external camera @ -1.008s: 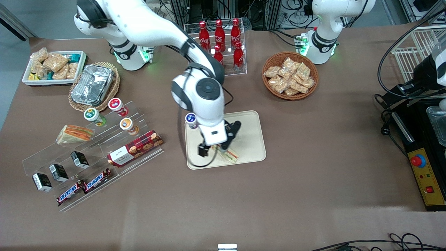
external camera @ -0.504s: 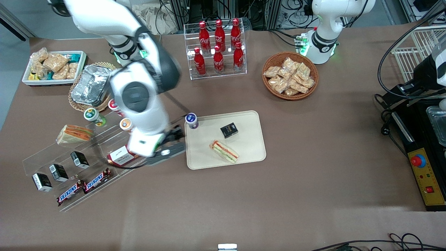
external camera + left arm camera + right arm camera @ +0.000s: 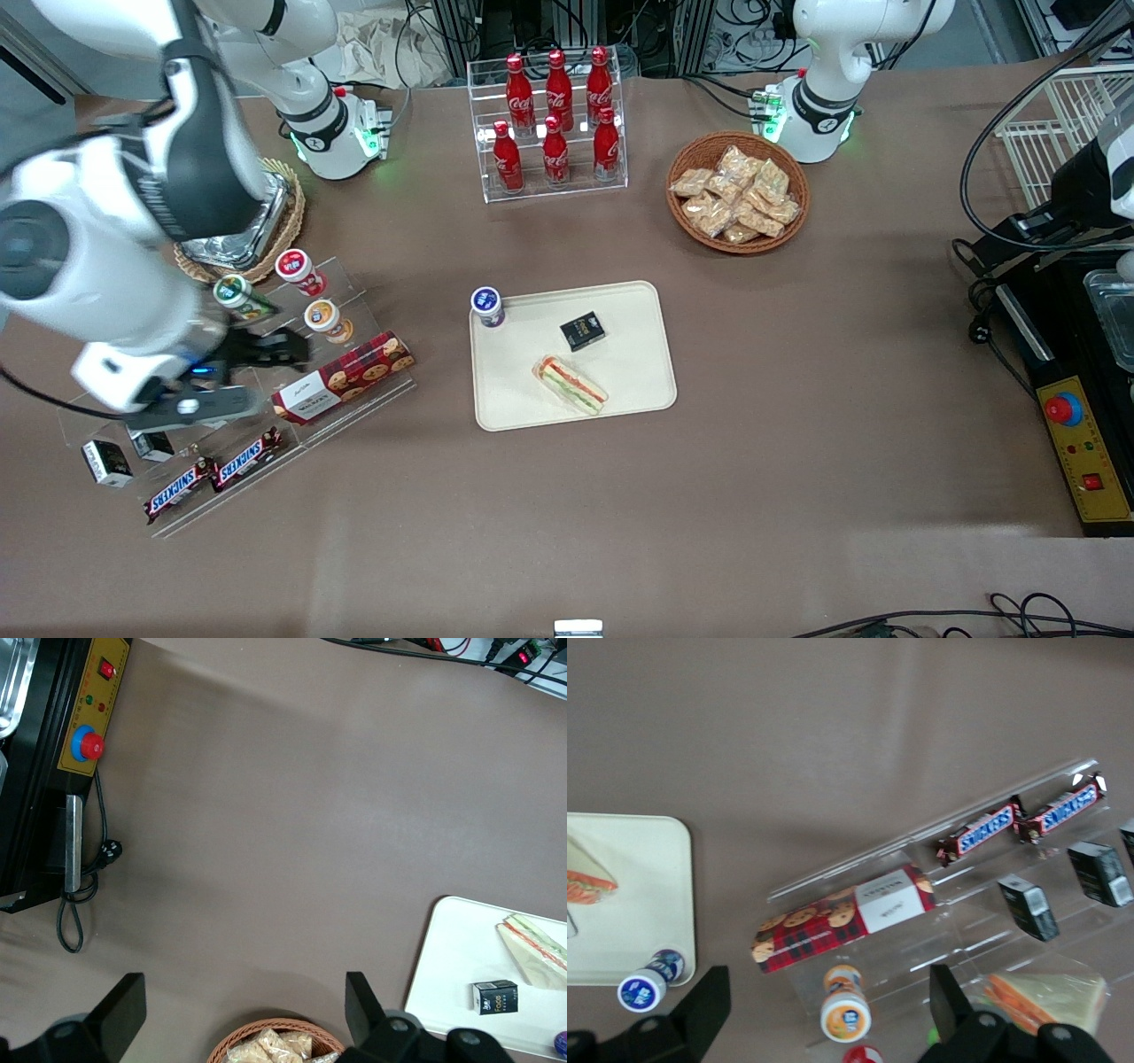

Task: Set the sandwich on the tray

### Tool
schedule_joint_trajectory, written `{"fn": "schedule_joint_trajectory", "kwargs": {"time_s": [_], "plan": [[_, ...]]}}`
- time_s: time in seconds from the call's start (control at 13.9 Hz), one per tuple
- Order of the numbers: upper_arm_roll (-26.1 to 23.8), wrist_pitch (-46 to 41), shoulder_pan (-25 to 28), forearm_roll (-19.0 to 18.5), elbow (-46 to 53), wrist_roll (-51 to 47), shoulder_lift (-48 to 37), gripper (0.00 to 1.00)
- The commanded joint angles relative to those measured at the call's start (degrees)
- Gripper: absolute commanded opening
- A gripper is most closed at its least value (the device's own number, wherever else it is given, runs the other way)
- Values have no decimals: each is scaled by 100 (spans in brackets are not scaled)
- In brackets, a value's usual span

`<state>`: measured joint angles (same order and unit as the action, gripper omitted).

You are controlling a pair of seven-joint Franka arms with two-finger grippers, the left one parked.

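One wrapped sandwich (image 3: 574,385) lies flat on the cream tray (image 3: 629,372), nearer the front camera than a small black box (image 3: 582,330). It also shows in the left wrist view (image 3: 536,948) and partly in the right wrist view (image 3: 585,877). A second sandwich (image 3: 1045,997) lies on the clear acrylic stand (image 3: 966,921); the arm hides it in the front view. My gripper (image 3: 252,377) hangs open and empty above that stand, over the orange-lidded cup (image 3: 846,1014), well away from the tray toward the working arm's end of the table.
A blue-lidded cup (image 3: 487,306) stands at the tray's corner. The stand holds a cookie box (image 3: 345,377), Snickers bars (image 3: 213,474), small black boxes (image 3: 106,461) and cups. A cola bottle rack (image 3: 554,124), snack basket (image 3: 737,190) and foil container (image 3: 266,221) stand farther back.
The gripper let go of the sandwich on the tray and swung away toward the working arm's end. It now hangs over the acrylic stand. The sandwich stays on the tray.
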<state>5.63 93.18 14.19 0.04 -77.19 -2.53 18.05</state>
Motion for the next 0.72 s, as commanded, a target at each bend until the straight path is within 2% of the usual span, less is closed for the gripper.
{"fn": "schedule_joint_trajectory", "kwargs": {"time_s": [0.0,0.07,0.29,0.65], "plan": [[-44,-177,-511,451,-208,121,-267,100],[-35,-291,-609,583,-200,130,-293,100],[17,-379,-768,550,-165,104,-486,100],[184,-626,-777,-82,-173,113,-803,100]]}}
